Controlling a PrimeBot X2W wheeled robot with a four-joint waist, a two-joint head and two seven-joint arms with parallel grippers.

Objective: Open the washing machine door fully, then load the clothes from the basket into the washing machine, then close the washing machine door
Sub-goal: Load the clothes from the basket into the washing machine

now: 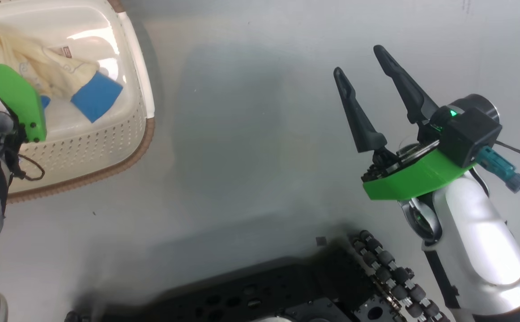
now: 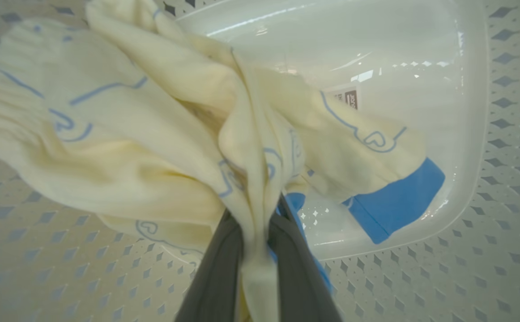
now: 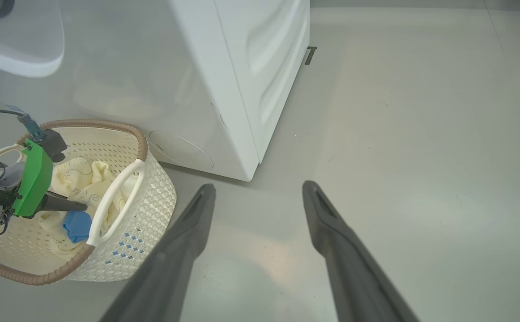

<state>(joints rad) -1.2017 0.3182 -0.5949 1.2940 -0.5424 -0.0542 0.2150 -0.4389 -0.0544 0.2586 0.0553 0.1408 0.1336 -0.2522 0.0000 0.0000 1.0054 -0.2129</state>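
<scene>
Left wrist view: the clothes [image 2: 152, 147], pale yellow with thin blue line prints and a blue cuff, are seen bunched inside the basket [image 2: 488, 223]. A fold of them is pinched between the jaws of the left gripper [image 2: 254, 219]. In the right wrist view, the washing machine [image 3: 251, 67] is shown as a white box just beside the basket on the grey floor [image 3: 421, 134]. The right gripper [image 3: 257, 190] is held above that floor, to the right, with its jaws spread.

We see a laundry corner: a white washing machine [image 3: 251, 67] stands on a smooth, glossy grey floor [image 3: 421, 134], with a cream basket [image 3: 148, 210] of pale yellow clothes [image 3: 85, 179] just beside it.
</scene>
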